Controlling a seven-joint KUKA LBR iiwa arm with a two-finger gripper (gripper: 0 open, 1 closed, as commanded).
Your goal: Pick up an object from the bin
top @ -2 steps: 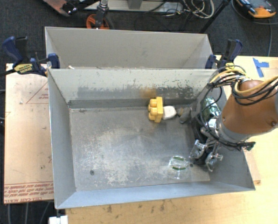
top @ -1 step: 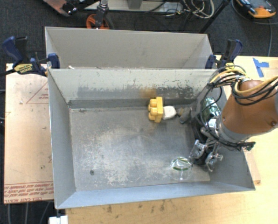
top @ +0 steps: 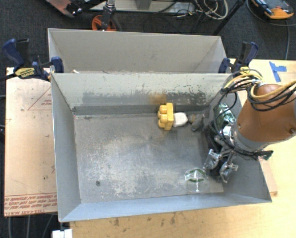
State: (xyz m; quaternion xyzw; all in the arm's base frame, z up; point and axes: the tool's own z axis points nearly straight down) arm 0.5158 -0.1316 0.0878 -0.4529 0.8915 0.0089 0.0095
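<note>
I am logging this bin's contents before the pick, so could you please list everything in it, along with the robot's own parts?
Bin: one, grey metal, middle of the view.
Yellow block: one, yellow, knobbly, by the back wall, right of centre.
White piece: one, white, against the yellow block's right side.
Dark piece: one, dark grey, just right of the white piece; kind too small to tell.
Clear round thing: one, transparent, front right of the floor, just left of the gripper.
Gripper: one, dark metal, low in the front right corner.
Arm cover: one, orange, with cables, over the right rim.
</note>
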